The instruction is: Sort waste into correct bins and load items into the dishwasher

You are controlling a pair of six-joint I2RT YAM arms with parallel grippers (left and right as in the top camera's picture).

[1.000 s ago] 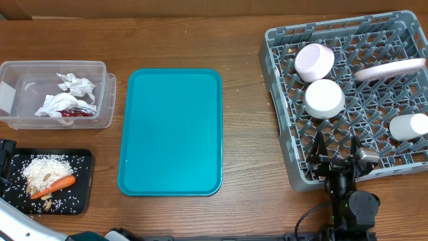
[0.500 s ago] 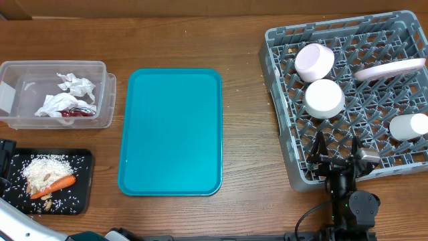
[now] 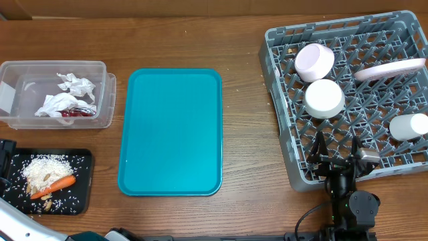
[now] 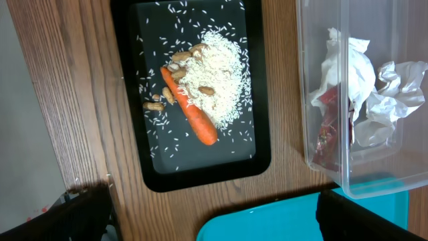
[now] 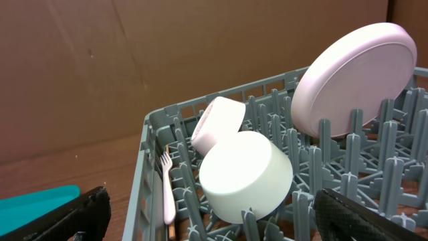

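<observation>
The grey dish rack (image 3: 275, 100) sits at the right end of the wooden table (image 3: 247, 134). In it, a pale pink bowl (image 3: 314, 61) lies tipped on its side, a white bowl (image 3: 324, 98) rests mouth down just beside it, a pale pink plate (image 3: 390, 69) stands on edge between the pegs, and a small white cup (image 3: 409, 126) lies at the right side. A white fork (image 5: 167, 191) stands tines up against the rack's left wall.

At the left end, the clear tub (image 3: 13, 67) holds 2 crumpled white napkins (image 3: 63, 100) and a red wrapper (image 3: 77, 113). Nearer the robot, the black tray (image 3: 83, 181) carries a heap of rice (image 3: 45, 167), a carrot piece (image 3: 57, 184) and a few nuts (image 4: 155, 105). The teal tray (image 3: 170, 130) lies bare between bins and rack.

The right gripper (image 3: 337, 144) hangs over the rack's near edge, its jaws spread wide, holding and touching nothing. The left gripper (image 4: 214, 201) hangs above the black tray and tub, jaws likewise wide apart and empty.
</observation>
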